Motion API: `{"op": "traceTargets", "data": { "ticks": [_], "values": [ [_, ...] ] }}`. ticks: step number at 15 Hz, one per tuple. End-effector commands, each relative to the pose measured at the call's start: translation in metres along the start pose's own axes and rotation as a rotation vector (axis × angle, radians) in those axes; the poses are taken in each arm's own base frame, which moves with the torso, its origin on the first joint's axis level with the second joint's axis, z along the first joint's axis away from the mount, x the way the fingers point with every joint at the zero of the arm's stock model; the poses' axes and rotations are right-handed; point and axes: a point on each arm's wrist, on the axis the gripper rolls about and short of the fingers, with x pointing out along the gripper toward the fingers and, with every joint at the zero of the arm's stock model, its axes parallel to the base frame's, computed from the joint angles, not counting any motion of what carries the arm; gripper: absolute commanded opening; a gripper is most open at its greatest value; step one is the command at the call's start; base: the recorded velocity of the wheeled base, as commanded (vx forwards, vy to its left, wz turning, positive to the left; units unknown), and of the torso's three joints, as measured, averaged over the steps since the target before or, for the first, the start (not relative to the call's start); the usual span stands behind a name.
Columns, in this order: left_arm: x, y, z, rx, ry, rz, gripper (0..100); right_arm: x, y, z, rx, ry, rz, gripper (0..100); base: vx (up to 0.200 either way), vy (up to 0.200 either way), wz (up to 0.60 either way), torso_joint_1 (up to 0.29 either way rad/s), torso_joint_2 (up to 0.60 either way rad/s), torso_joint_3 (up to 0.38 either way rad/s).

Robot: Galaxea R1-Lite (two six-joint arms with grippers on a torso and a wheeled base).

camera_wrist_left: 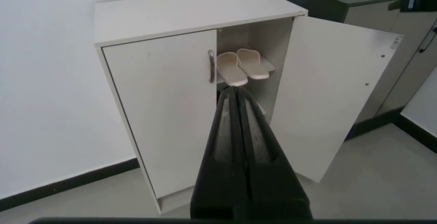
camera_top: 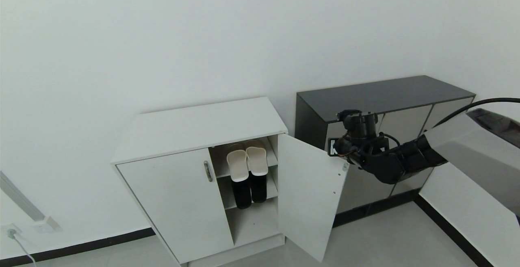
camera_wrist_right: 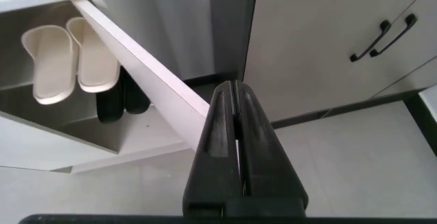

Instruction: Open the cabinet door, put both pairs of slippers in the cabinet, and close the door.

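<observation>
The white cabinet [camera_top: 195, 124] stands against the wall with its left door [camera_top: 174, 202] closed and its right door [camera_top: 308, 194] swung open. A white pair of slippers [camera_top: 248, 162] lies on the upper shelf, with a black pair [camera_top: 250, 192] on the shelf below. My right gripper [camera_top: 339, 150] is at the open door's outer edge, behind it. In the right wrist view this gripper [camera_wrist_right: 237, 91] is shut and empty, beside the door [camera_wrist_right: 150, 74]. My left gripper [camera_wrist_left: 232, 94] is shut and empty, in front of the cabinet and pointing at the white slippers [camera_wrist_left: 244, 65].
A dark-topped cabinet [camera_top: 386, 92] with grey doors stands right of the white one, just behind my right arm. A wall socket with a cable [camera_top: 10, 232] sits low at the far left. Bare floor lies in front of both cabinets.
</observation>
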Motion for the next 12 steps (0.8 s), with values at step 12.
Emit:
{"op": "traceTargets", "data": {
  "ticks": [12],
  "values": [
    [0.0,0.0,0.0,0.0,0.001,0.0,0,0.03,-0.004,-0.03,-0.009,0.051,-0.026,0,0.0,0.0,0.0,0.0,0.0,0.0]
  ]
}}
